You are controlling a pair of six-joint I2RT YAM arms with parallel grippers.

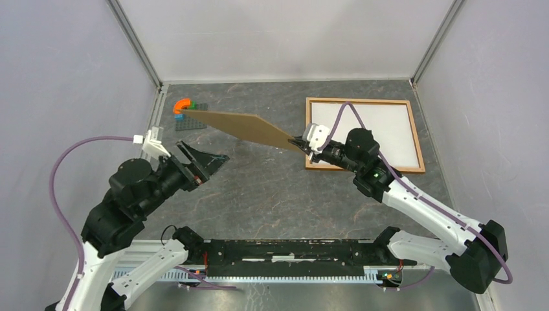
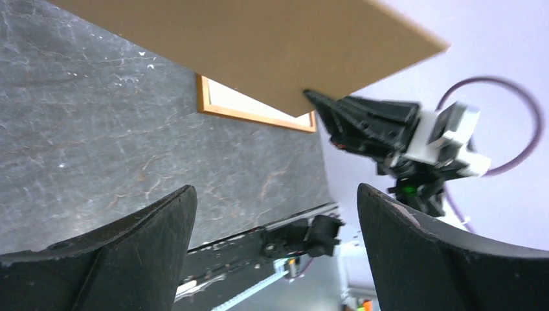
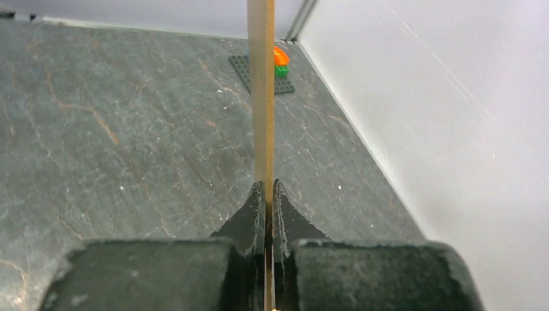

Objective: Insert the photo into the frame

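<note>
The right tool point(image 1: 303, 144) clenches a corner of the brown board point(image 1: 239, 125), tilted above the worktop point(image 1: 259, 194), just beside the frame point(image 1: 362, 100) lying flat at the far right, while the left tool point(image 2: 275, 193) hangs released

Tabletop point(image 1: 259, 194): dark grey stone-look surface, matte, marbled with pale and rust-coloured veins. Plain pale panels close it in on three sides. The back wall point(image 1: 285, 39) is white; the left wall point(image 1: 58, 78) and right wall point(image 1: 498, 84) are a faint lilac-grey. A slim metal far-left post point(image 1: 135, 44) and far-right post point(image 1: 438, 39) rise from the tabletop's two far corners. Light is soft and even, brightest on the back wall. Shadows on the tabletop are weak and blurred.
</note>
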